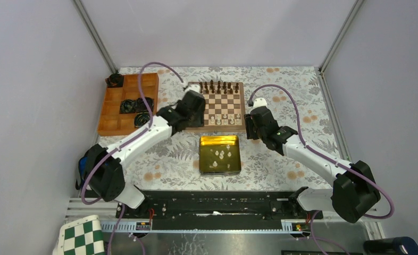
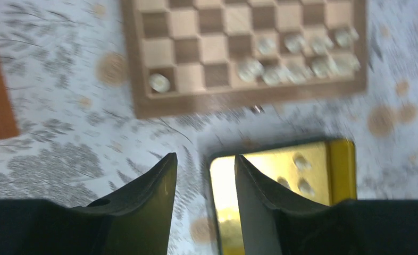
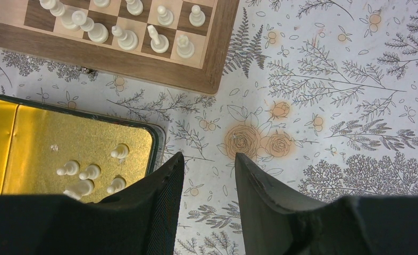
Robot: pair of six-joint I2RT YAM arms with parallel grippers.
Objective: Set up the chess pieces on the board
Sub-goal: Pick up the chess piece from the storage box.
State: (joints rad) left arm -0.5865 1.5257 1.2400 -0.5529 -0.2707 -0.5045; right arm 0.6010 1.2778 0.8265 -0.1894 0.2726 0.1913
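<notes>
Mat: green-and-white checkered mat (image 1: 82,236); near left corner, beside the left arm's base.
Cloth: floral tablecloth (image 1: 281,159); covers the work surface.
Tin: gold tin (image 1: 220,143) with a dark rim; open; on the cloth between the two arms; just on the near side of the board, not touching it.
Loose stock: a handful of cream-white chess pieces (image 3: 90,172) inside the tin; some upright, some lying on their sides.
Right gripper: right gripper (image 3: 207,156) above the cloth just beside the tin's right edge, near the board's near right corner; jaws apart; nothing between them.
Left gripper: left gripper (image 2: 204,159) above the board's near left corner; jaws apart; nothing between them.
Board: wooden board (image 1: 242,106), tan rim; flat on the cloth beyond the tin.
Set stock: more cream-white pieces upright on the two near rows, mostly toward the right; one corner piece (image 2: 159,82) alone on the near left square; left wrist view blurred, so the exact count is unclear.
Opposing stock: dark brown pieces (image 1: 217,86) lined up on the far rows.
Tray: orange wooden tray (image 1: 114,114) left of the board; dark round items (image 1: 135,109) in several compartments.
</notes>
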